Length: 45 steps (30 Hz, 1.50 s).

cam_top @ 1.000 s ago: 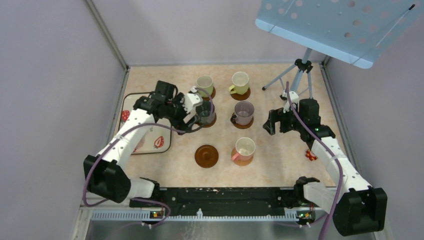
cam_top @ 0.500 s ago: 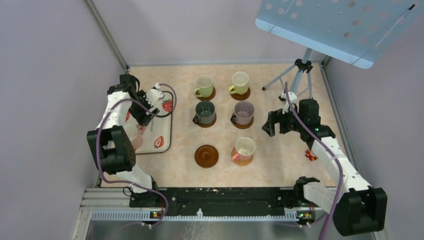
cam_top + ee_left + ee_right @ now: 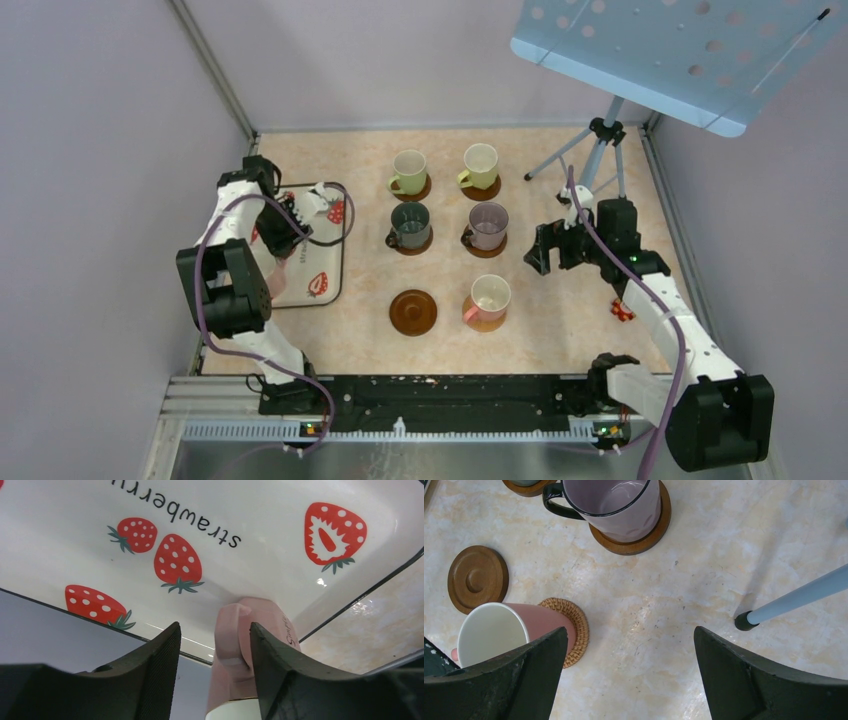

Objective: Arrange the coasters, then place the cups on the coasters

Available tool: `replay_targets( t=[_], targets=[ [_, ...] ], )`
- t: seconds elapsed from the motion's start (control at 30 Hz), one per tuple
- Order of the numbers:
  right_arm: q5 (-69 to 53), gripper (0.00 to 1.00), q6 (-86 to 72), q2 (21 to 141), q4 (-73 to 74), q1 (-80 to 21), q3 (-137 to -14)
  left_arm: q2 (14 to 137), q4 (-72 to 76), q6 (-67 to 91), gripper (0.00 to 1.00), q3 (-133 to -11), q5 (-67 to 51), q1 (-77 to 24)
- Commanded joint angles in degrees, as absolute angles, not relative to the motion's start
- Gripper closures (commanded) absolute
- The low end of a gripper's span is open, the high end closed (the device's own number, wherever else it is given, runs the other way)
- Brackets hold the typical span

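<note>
Two light green cups, a dark grey-green cup and a mauve cup stand on dark brown coasters. A pink cup sits on a tan woven coaster. One dark brown coaster lies bare. A second pink cup stands on the strawberry tray. My left gripper straddles its handle, the right finger against it and the left finger a gap away. My right gripper hovers open beside the mauve cup.
A tripod stands at the back right, one foot near my right gripper, with a blue perforated panel above it. A small red object lies by the right arm. Walls close in on three sides.
My left arm swung from the dark grey-green cup over to the tray on the left. Its jaws narrowed around the pink cup's handle. The right arm stayed still.
</note>
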<state>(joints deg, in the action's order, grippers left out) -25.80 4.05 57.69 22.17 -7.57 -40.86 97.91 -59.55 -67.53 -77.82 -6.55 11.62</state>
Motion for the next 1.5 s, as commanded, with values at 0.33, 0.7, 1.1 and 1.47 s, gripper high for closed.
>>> replay_targets(
  t=[0.33, 0.7, 1.1, 1.47],
  targets=[
    [-26.92, 0.05, 5.01, 58.51, 21.44, -7.08, -42.97, 103.26, -65.47, -75.15, 0.91, -85.73, -8.22, 11.75],
    [-26.37, 0.05, 5.19, 58.89, 21.6, -7.12, -42.81, 103.49, -57.79, -84.23, 1.0, -88.98, -8.09, 5.02],
    [-26.28, 0.05, 5.1, 58.97, 21.61, -7.1, -42.8, 98.07, -52.2, -92.85, 0.92, -80.74, -9.23, 1.43],
    [-26.19, 0.05, 5.19, 58.93, 21.78, -7.11, -42.8, 94.93, -54.08, -97.73, 0.79, -79.61, -12.35, 1.41]
  ],
)
